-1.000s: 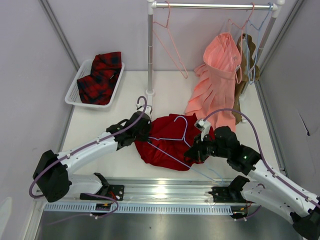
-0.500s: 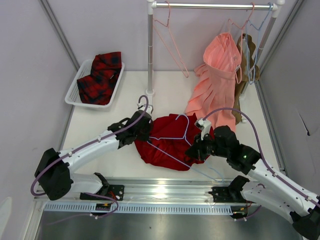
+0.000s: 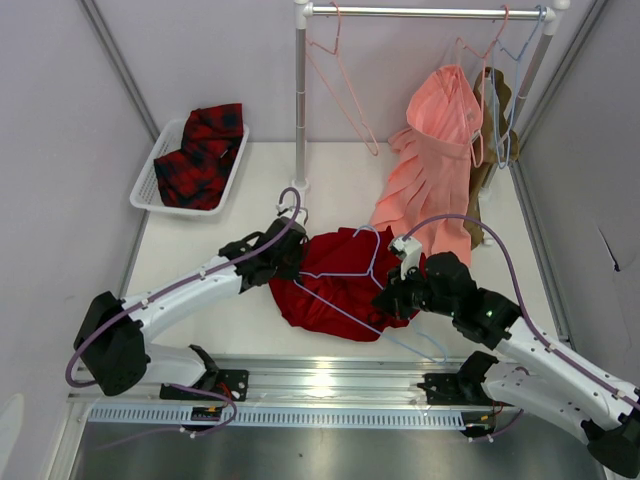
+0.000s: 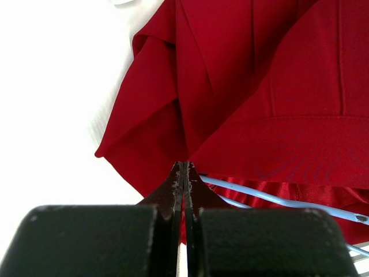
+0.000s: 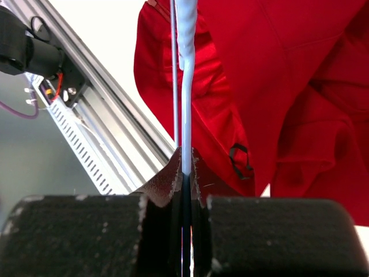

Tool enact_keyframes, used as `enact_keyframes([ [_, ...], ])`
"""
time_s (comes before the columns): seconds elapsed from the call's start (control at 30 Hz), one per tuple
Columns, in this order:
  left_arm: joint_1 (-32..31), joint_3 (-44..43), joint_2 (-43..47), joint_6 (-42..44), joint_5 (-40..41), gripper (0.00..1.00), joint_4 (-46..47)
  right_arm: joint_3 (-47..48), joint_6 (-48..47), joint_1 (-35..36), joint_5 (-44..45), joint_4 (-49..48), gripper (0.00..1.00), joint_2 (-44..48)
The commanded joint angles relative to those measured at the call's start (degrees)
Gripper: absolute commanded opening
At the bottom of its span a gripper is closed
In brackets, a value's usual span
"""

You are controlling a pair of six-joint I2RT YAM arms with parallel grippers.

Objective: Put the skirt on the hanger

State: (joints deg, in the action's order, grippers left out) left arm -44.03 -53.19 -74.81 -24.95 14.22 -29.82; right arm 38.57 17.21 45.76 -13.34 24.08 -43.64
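Flanking the skirt (image 3: 322,264): rack post (image 3: 300,120), pink garment (image 3: 436,160).

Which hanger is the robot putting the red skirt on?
Find the white table, then the deep-red skirt in its middle. The hanger is the thin wire lying across it. It is light blue, and the only one not hanging on the rail.

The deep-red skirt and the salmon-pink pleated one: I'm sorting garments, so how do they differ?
The plain deep-red fabric skirt lies crumpled on the table; the salmon-pink pleated skirt hangs from the rail. The red one is smooth, the pink one pleated. A light-blue wire hanger lies across the red skirt, not the pink one. Both are soft fabric, similar in size.
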Motion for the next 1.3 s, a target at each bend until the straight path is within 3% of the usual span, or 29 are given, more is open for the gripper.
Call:
enact_keyframes([
  [0.0, -0.5, -2.1, -1.0, 0.3, -1.0, 0.0, -2.8, 4.1, -1.1, 0.6, 7.2, -6.3, 0.0, 0.5],
  [1.27, 0.3, -5.4, -3.9, 0.3, -2.4, 0.0, -7.3, 5.3, -4.5, 2.1, 19.5, -9.0, 0.0, -0.2],
])
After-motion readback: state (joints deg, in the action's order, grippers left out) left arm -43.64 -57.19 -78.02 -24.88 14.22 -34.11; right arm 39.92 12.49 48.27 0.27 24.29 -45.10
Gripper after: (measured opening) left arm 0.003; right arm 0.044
